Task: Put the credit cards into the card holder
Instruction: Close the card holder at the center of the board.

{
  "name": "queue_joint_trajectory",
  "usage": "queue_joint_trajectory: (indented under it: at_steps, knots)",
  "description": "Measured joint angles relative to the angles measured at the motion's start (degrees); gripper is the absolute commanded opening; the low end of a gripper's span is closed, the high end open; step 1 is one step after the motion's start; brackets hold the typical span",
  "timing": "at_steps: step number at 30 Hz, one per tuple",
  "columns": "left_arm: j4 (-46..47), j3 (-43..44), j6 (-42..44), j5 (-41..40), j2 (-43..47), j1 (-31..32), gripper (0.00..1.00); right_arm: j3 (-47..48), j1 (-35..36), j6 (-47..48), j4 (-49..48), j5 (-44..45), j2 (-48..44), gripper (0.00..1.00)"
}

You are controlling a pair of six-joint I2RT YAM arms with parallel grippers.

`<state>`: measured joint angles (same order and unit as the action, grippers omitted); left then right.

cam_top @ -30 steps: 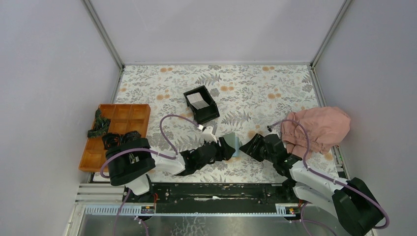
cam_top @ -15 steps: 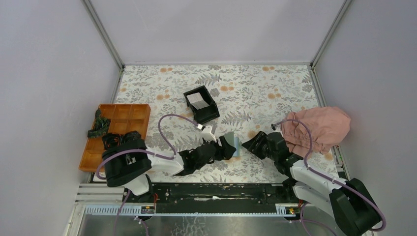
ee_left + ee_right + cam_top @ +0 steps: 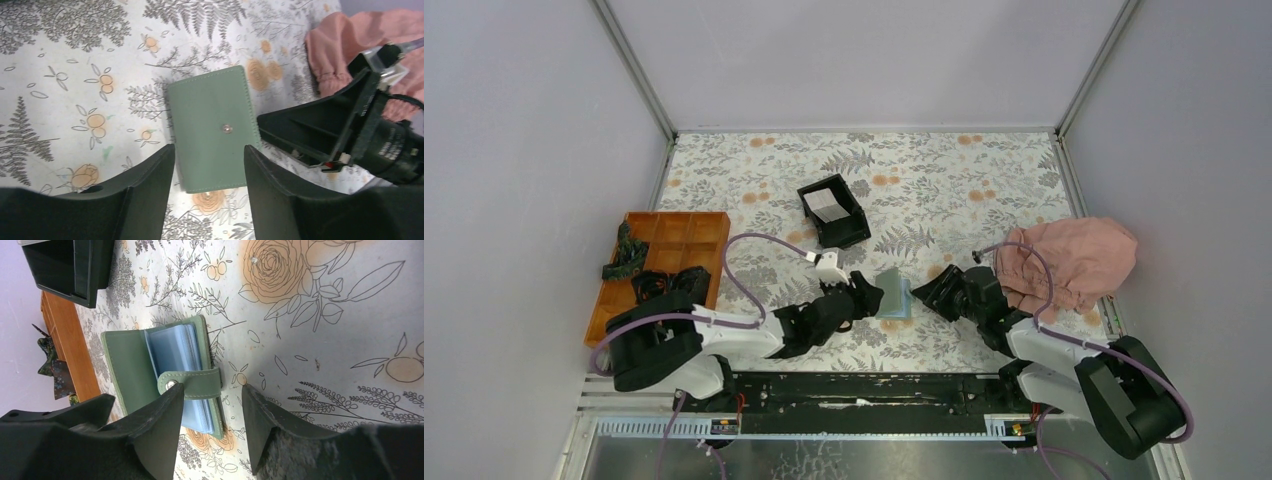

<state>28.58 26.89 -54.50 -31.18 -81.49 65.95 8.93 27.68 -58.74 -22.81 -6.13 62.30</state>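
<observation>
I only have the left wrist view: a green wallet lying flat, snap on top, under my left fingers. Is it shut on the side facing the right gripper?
Observer: Not tightly. In the right wrist view that edge of the sage-green folding wallet gapes a little. Light blue plastic sleeves show there, and a green snap strap crosses them.
Operator: Where are the cards?
Observer: The top view shows a pale grey-white card lying in the black square open-top box. The box is farther from the arms than the wallet and to its left.
Operator: Anything on my left to avoid?
Observer: An orange compartment tray sits at the table's near left edge, with dark items in some compartments.
</observation>
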Motion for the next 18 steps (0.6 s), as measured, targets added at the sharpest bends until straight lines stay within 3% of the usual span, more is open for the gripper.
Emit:
queue_joint_trajectory:
  at_steps: [6, 18]
  knots:
    - [-0.76, -0.02, 0.26, -0.04, -3.82, -0.20, 0.47, -0.46, -0.11, -0.90, -2.01, -1.05, 1.07, 0.53]
    - [-1.05, 0.44, 1.11, 2.67, -8.52, -1.14, 0.54, -1.99, -0.55, -2.82, -8.48, -2.56, 3.98, 0.53]
